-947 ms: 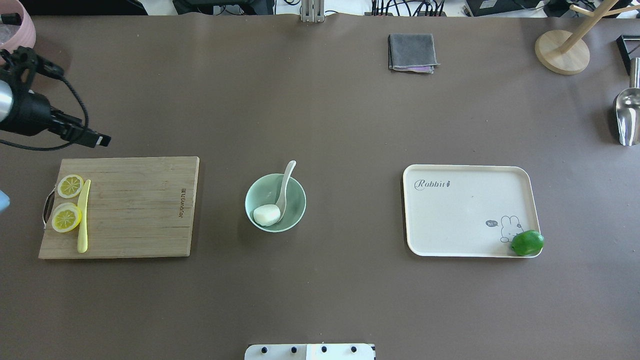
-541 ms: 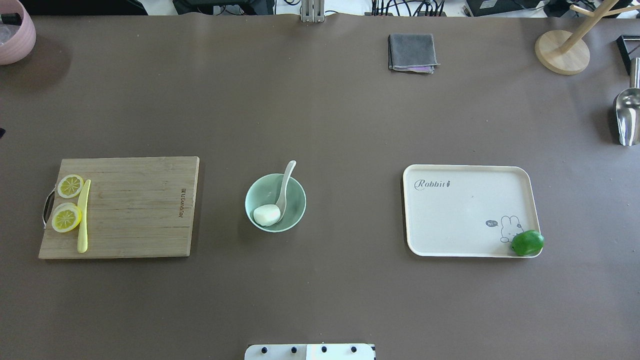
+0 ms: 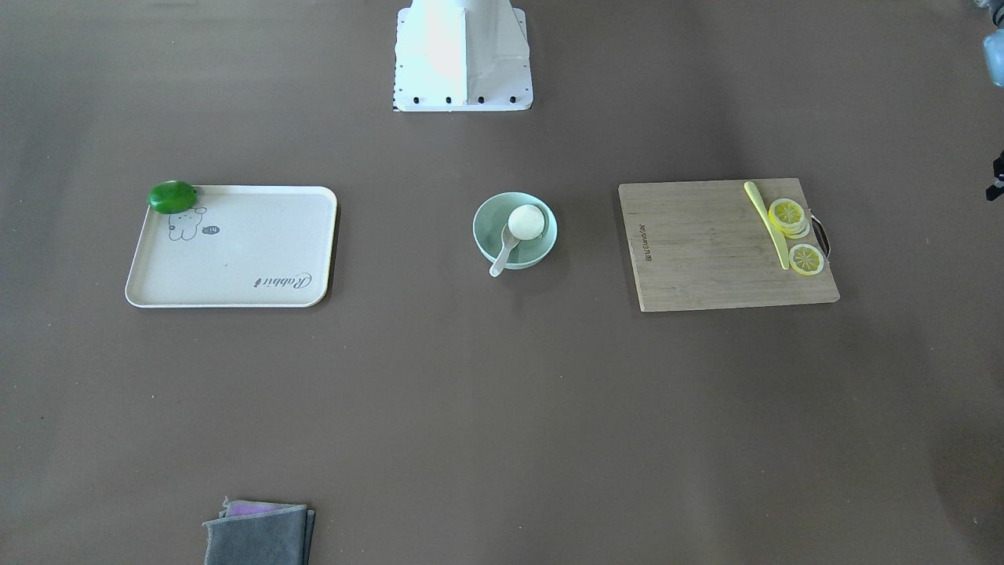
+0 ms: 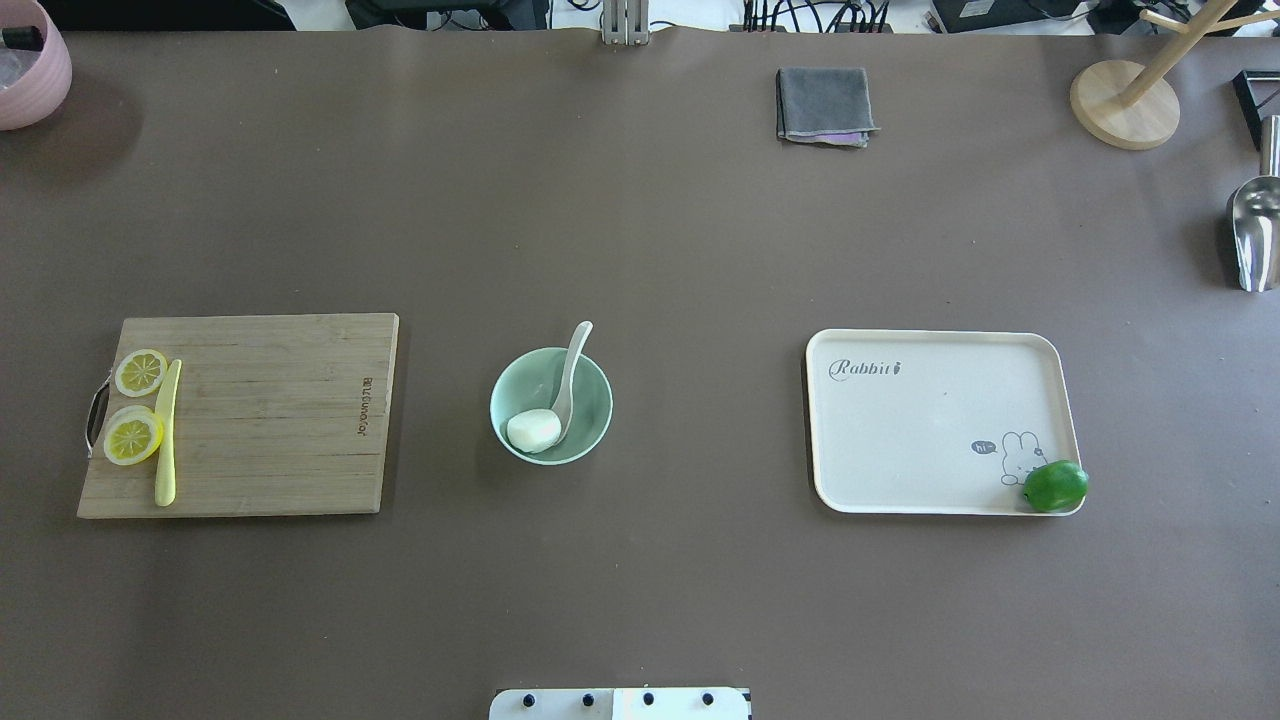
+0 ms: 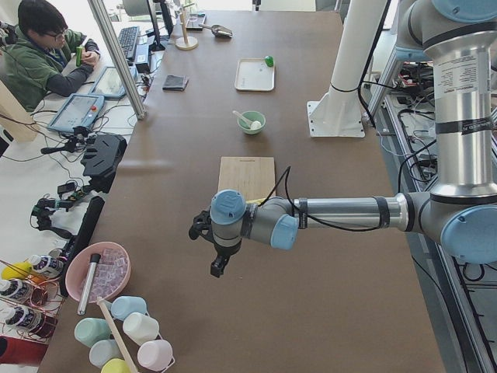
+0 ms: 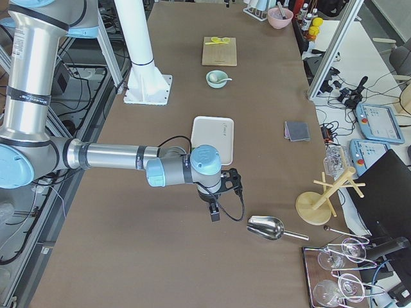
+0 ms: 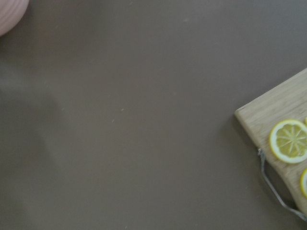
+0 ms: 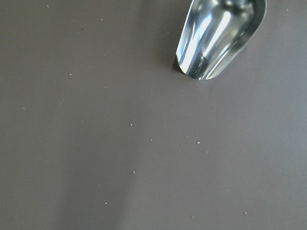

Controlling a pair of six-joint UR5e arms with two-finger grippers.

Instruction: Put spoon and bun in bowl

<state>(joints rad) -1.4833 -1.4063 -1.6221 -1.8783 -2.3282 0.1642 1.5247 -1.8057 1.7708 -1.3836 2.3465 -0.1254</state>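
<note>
The mint-green bowl [image 4: 597, 392] stands mid-table. The white bun [image 4: 533, 430] lies inside it at the near left. The white spoon [image 4: 570, 375] rests with its scoop in the bowl beside the bun and its handle over the far rim. All three also show in the front view: the bowl [image 3: 547, 229], the bun [image 3: 526, 222] and the spoon [image 3: 502, 255]. My left gripper [image 5: 216, 268] hangs over bare table well left of the cutting board. My right gripper [image 6: 214, 213] hangs near the metal scoop, far right. I cannot tell whether either is open or shut.
A wooden cutting board [image 4: 270, 415] with lemon slices [image 4: 134, 436] and a yellow knife [image 4: 166, 432] lies left of the bowl. A cream tray [image 4: 930, 420] with a lime [image 4: 1054, 485] lies to the right. A grey cloth [image 4: 823, 105], a metal scoop [image 4: 1253, 235], a wooden stand [image 4: 1124, 103] and a pink tub [image 4: 30, 65] line the table's edges.
My left arm has drawn back out of the overhead view past its left edge. The bowl, bun and spoon have not moved.
</note>
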